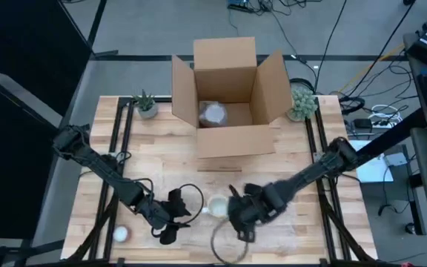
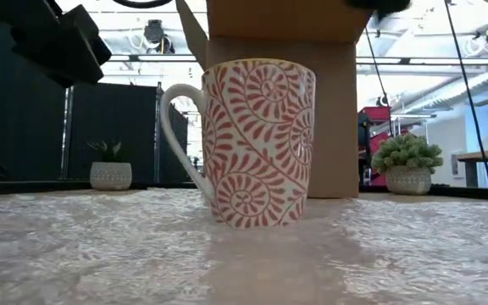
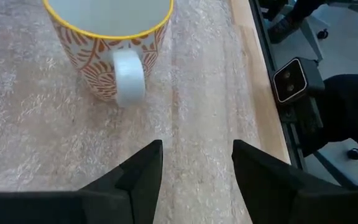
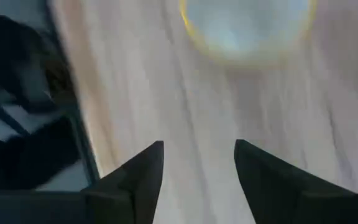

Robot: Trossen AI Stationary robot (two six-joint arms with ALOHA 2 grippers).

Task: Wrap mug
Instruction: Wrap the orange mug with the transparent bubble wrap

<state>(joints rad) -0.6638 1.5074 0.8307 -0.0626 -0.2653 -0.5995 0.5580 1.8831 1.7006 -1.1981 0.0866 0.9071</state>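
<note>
A white mug (image 2: 252,140) with a red-orange spiral leaf pattern and a yellow rim stands upright on a sheet of bubble wrap (image 3: 36,124), spread flat on the wooden table near its front edge. In the high view the mug (image 1: 217,205) sits between my two grippers. My left gripper (image 3: 197,155) is open on the mug's left, pointing at its white handle (image 3: 129,74) with a gap between. My right gripper (image 4: 199,155) is open on the mug's right, above the sheet; the mug's rim (image 4: 247,28) shows blurred ahead of it.
An open cardboard box (image 1: 228,96) stands at the table's far middle with a wrapped bundle (image 1: 213,113) inside. Small potted plants (image 1: 145,104) (image 1: 301,100) flank it. A white ball (image 1: 121,234) lies front left. A thin loop of my right arm's cable shows at the front edge.
</note>
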